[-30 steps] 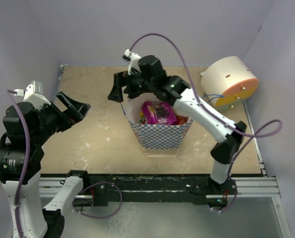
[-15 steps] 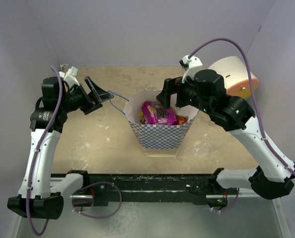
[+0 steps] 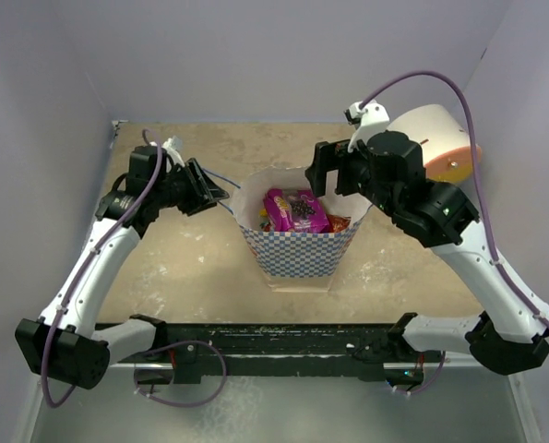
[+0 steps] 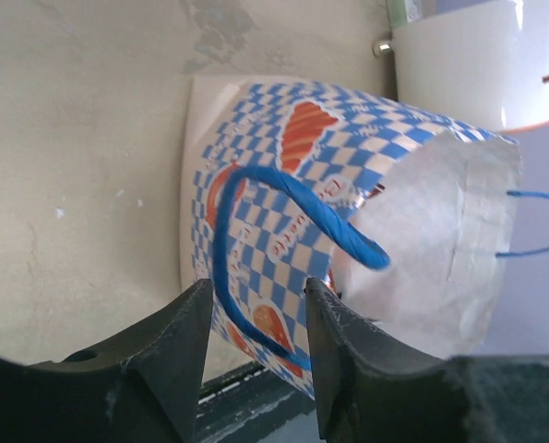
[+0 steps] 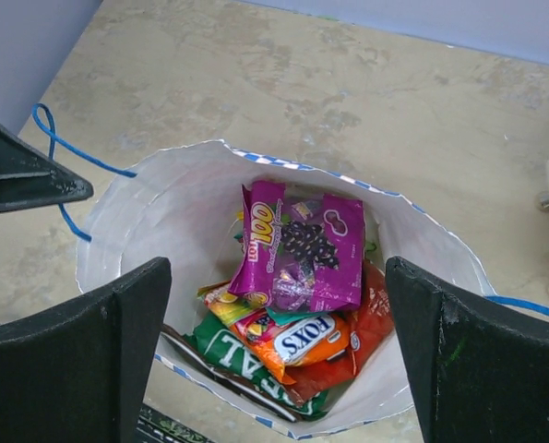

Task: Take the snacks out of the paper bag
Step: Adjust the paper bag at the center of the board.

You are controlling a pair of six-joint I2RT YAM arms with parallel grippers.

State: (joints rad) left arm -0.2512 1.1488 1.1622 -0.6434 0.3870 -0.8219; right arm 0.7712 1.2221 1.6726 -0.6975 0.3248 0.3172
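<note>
One wide tan table has bare room left, front and behind the paper bag, which stands upright at its middle, mouth open. The cream cylinder crowds the far right corner, near the bag's right rim. The right gripper hangs over the far rim, jaws spread wide. The left gripper sits just off the left rim, jaws narrowly parted around the blue string handle, seemingly not pinching it. The snacks lie inside: purple packet topmost, orange packet, green bag, red bag.
</note>
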